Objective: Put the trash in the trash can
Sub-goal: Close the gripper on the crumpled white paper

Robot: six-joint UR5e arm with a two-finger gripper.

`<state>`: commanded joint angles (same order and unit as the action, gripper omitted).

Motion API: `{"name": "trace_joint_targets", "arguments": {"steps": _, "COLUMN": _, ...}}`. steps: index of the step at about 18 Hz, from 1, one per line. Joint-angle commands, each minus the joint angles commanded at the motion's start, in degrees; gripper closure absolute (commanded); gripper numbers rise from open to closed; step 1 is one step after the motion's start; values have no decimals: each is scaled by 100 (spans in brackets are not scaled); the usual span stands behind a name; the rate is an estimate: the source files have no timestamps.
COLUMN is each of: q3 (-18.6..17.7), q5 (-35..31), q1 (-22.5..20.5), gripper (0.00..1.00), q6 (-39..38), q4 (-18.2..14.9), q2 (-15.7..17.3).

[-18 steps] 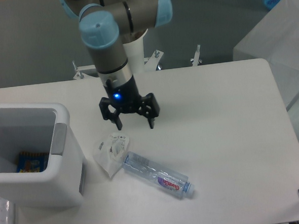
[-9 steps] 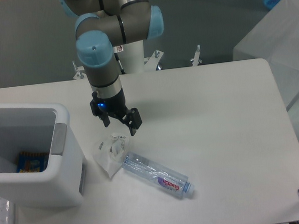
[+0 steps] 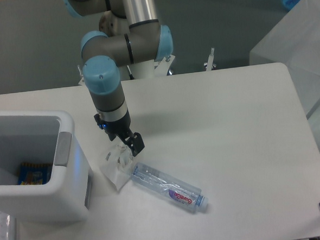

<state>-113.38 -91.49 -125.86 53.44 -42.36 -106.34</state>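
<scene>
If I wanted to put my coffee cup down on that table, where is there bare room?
The right half of the table, beyond the bottle, is bare. It is crowded on the left: the trash can, the wrapper touching the bottle, and the gripper at the wrapper.

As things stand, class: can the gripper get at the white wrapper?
Probably yes. The gripper hangs right above the wrapper with nothing between them; the bottle lies against its right side.

White table [image 3: 231,126], blue-yellow pkt [image 3: 34,173].
</scene>
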Motion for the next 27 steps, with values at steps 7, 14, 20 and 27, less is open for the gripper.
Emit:
{"name": "trace_joint_targets", "arguments": {"steps": 7, "q3": 44, "q5": -9, "q1": 26, "gripper": 4, "q6": 0, "q4": 9, "q2": -88}}
{"name": "trace_joint_targets", "arguments": {"steps": 14, "q3": 114, "q5": -35, "q1": 26, "gripper": 32, "q6": -9, "q4": 9, "q2": -194}}
{"name": "trace_joint_targets", "arguments": {"steps": 20, "q3": 149, "q5": -26, "q1": 26, "gripper": 74, "q6": -18, "q4": 0, "q2": -185}}
{"name": "trace_joint_targets", "arguments": {"steps": 27, "q3": 202, "q5": 17, "q1": 0, "gripper": 90, "q6": 9, "q4": -17, "q2": -176}}
